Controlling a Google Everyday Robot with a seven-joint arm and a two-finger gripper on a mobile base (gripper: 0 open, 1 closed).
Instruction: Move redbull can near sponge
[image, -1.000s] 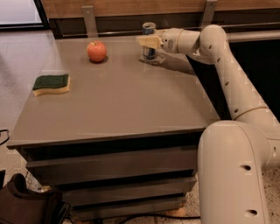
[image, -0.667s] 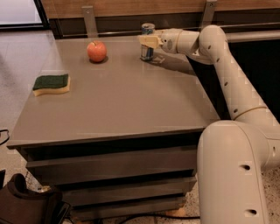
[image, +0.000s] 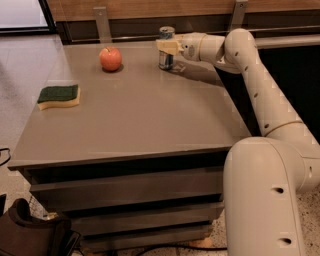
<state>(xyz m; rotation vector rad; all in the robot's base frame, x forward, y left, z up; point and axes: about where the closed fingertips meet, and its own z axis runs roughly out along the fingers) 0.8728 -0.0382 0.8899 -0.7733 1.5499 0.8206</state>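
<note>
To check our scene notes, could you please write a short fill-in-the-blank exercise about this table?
1. The tool is at the slim drink ____.
2. The sponge has a dark ____ top over yellow foam.
3. The thing closest to the can is a red ____.
Missing words: can; green; apple.

A grey-brown surface (image: 140, 120) stands on a pale speckled floor (image: 20, 65) in front of a wooden wall panel (image: 150, 7), with a bright window (image: 20, 12) at far left.
</note>
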